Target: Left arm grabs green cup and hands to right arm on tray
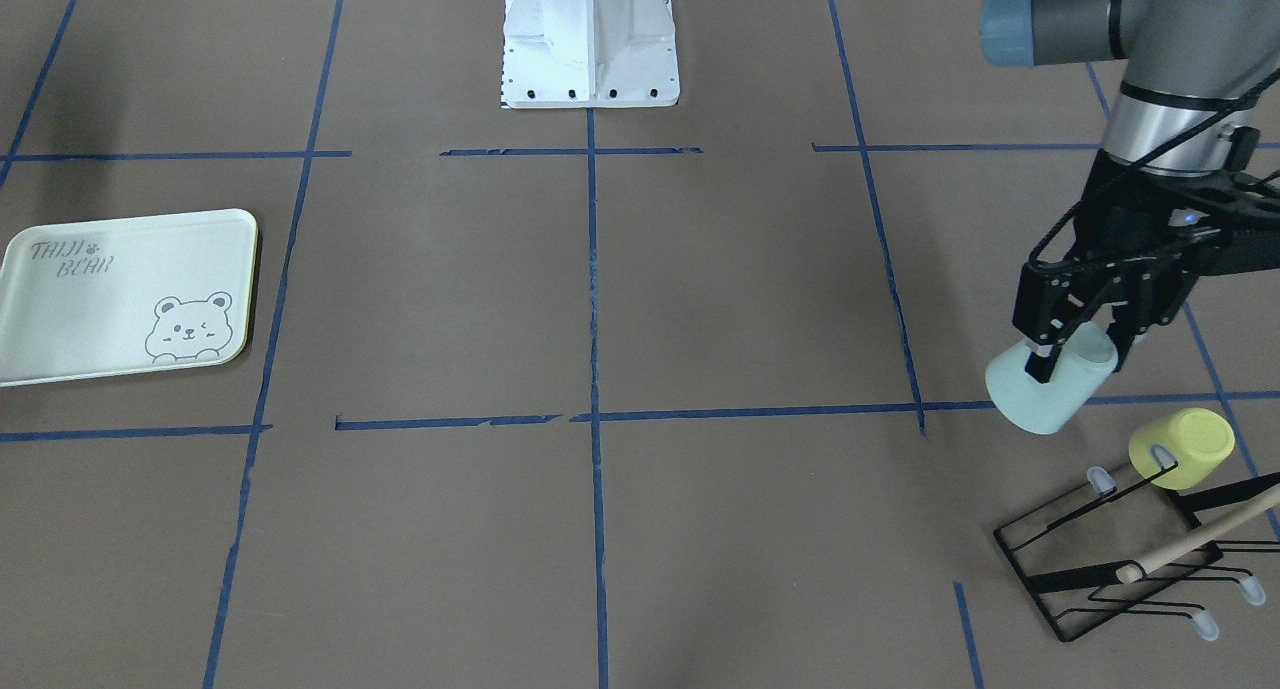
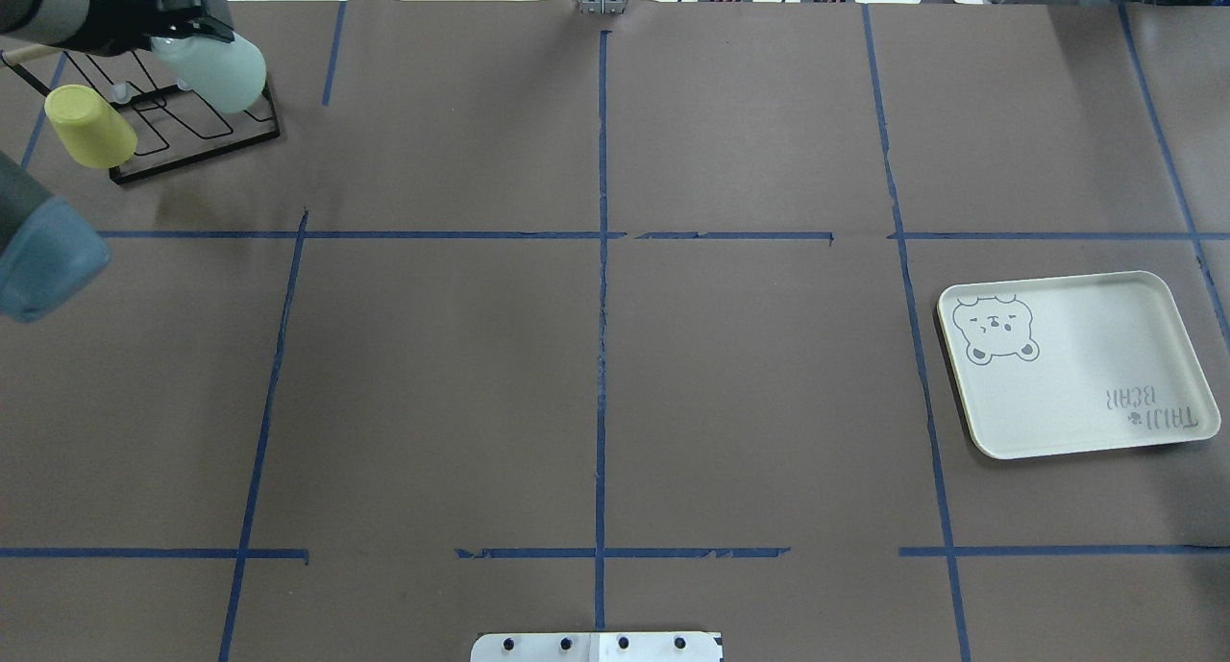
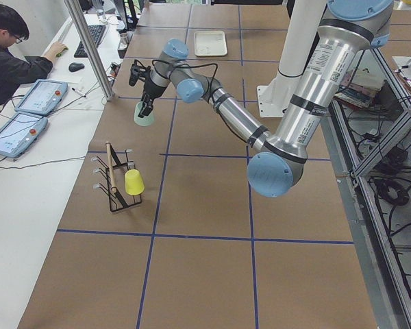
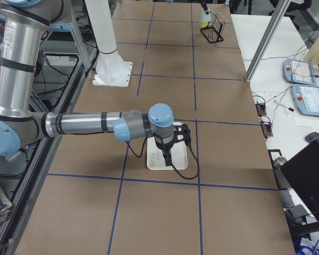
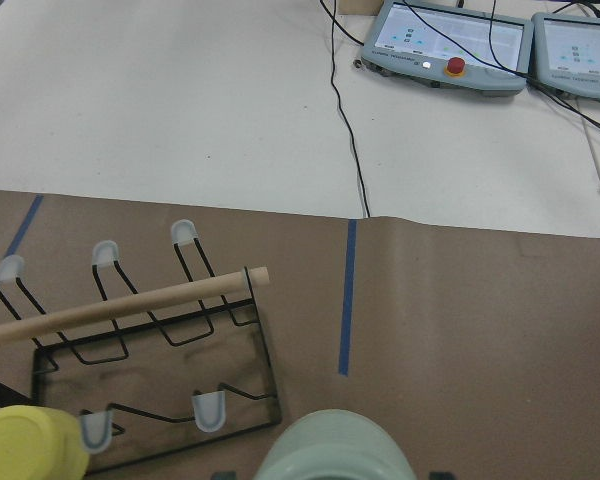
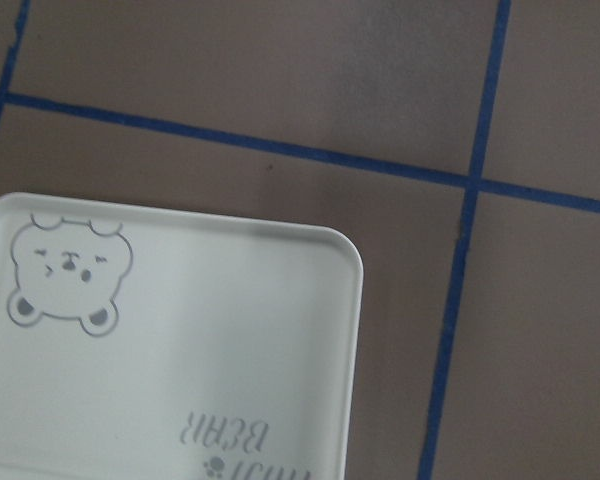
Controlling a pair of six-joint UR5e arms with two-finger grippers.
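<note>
Green cup (image 1: 1050,384) is in the left gripper (image 1: 1078,354) right now, over at the robot's left end of the table (image 1: 700,299). The black fingers (image 1: 1040,364) straddle it near the base and are closed in on its sides. It's tilted, with the base up toward the gripper and the mouth pointing down and out. As far as I can tell it's hanging a bit off the brown paper, not sitting on it. The left arm (image 1: 1170,89) reaches in from above with the wrist bent down. Just beside the cup is a black wire rack (image 1: 1110,569) with a yellow cup (image 1: 1183,447) upside down on one of its prongs. A wooden rod (image 1: 1200,539) runs along the rack's top. The green one isn't touching any of that. The tray (image 1: 120,294), the cream one with the winking bear and "TAIJI BEAR" on it, lies flat at the opposite end of the table, well apart from the cup, with nothing on it. The right arm (image 4: 85,125) is stretched out low toward that end. The right gripper (image 4: 166,158) hangs close to the tray, and its wrist camera looks down on the bear corner. Only the far side view shows that gripper, so honestly I can't tell how wide its fingers are set.
</note>
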